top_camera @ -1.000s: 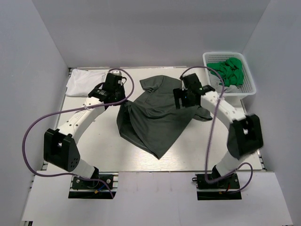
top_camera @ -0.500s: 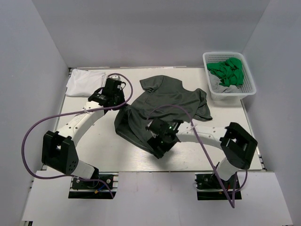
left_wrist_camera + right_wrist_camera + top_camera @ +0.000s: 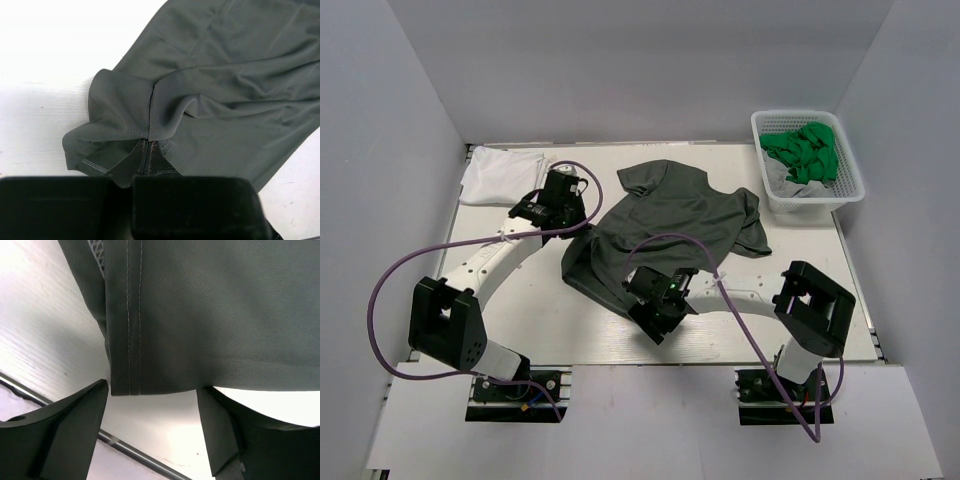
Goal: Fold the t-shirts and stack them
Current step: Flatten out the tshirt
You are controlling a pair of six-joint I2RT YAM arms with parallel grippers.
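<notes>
**Hem corner lined up between wide fingers**

Right gripper (image 3: 151, 390): spread wide, nothing held. Just ahead of its fingertips, the bottom hem corner of the dark shirt (image 3: 670, 215), with the double stitch line running straight away from the hand. In line with the gap between the fingers, but seemingly not yet inside it.

Left gripper (image 3: 149, 152): pressed together on a small fold of the same shirt, at its side edge, with cloth bunched up just in front of the tips.

From above, a slanted lie on the table (image 3: 570, 325): long axis from the neck, far beyond both hands, down to the hem corner at the right gripper (image 3: 655, 318). Nearer to that corner by much: the right hand, not the left.

Likely next: a short advance and dip of the right hand, then a closing on the hem, for a fold toward the neck together with the left.

Little room behind the right hand, with the near table edge close there. Open table beside it on both sides. Beyond the left hand and to its left, well apart from the dark cloth, the white shirt (image 3: 505, 172), lying flat. Far ahead and to the right of the right hand, a basket (image 3: 815, 200) with green cloth (image 3: 805, 150), out of the fold's way.
</notes>
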